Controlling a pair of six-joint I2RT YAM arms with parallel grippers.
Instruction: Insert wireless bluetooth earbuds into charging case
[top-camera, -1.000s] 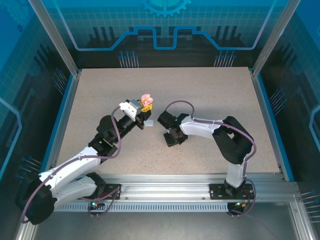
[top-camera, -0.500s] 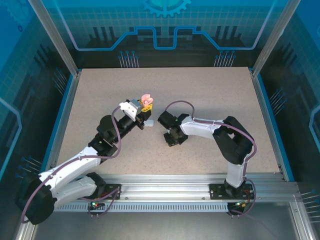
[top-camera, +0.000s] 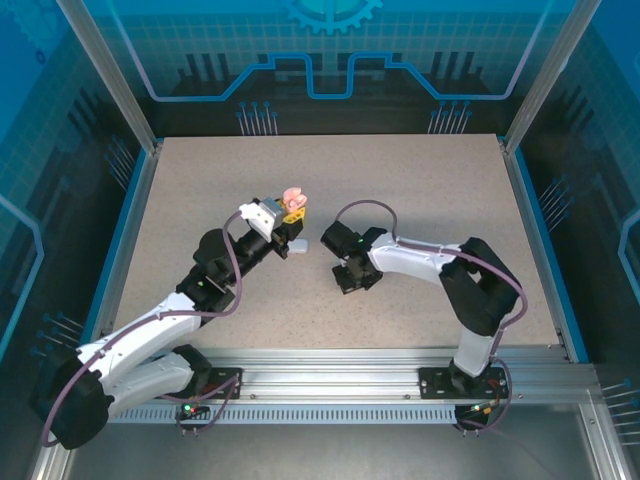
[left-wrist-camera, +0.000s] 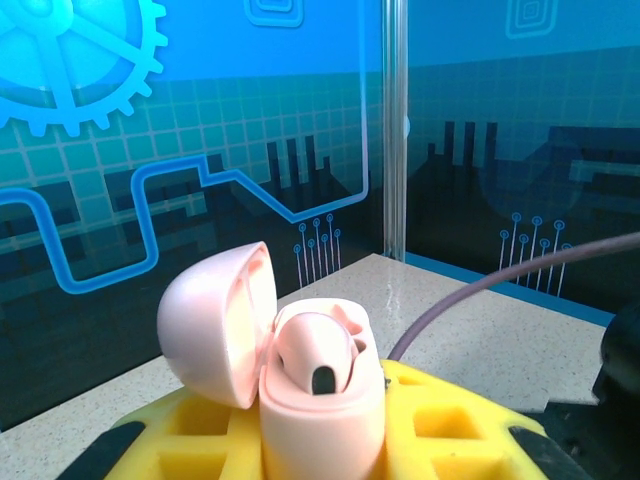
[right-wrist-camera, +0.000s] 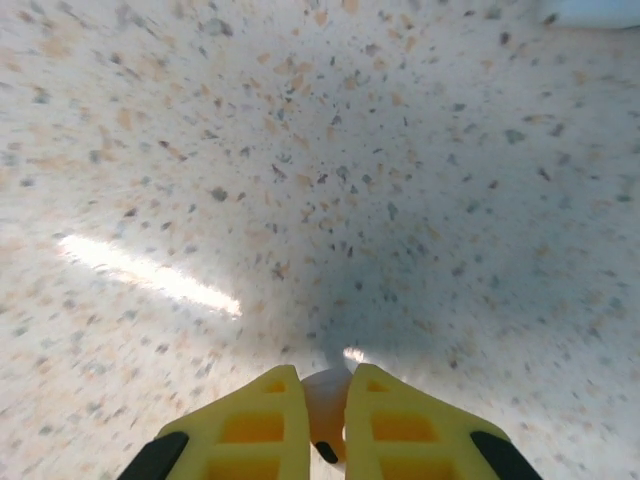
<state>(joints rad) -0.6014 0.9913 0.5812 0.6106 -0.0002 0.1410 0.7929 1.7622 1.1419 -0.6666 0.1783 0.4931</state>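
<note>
The pink charging case (left-wrist-camera: 322, 405) stands upright with its lid (left-wrist-camera: 215, 320) swung open to the left. One pale pink earbud (left-wrist-camera: 318, 355) sits in it. My left gripper (left-wrist-camera: 325, 430) is shut on the case's body, yellow fingers (left-wrist-camera: 455, 425) on either side. From the top, the case (top-camera: 292, 198) is held above the table's middle by the left gripper (top-camera: 291, 211). My right gripper (right-wrist-camera: 326, 395) points down at the table, shut on a second pale earbud (right-wrist-camera: 326, 412) between its fingers (right-wrist-camera: 255, 430). In the top view the right gripper (top-camera: 346, 284) sits just right of the case.
The speckled beige table (top-camera: 420, 200) spreads round both arms, bounded by a blue rim and clear walls with aluminium posts (top-camera: 540, 80). A purple-grey cable (left-wrist-camera: 500, 285) loops across the left wrist view. The two wrists are close together.
The right gripper's jaws have closed onto the earbud on the table, and the right arm's elbow has shifted slightly to the right. The left arm and case have not moved.
</note>
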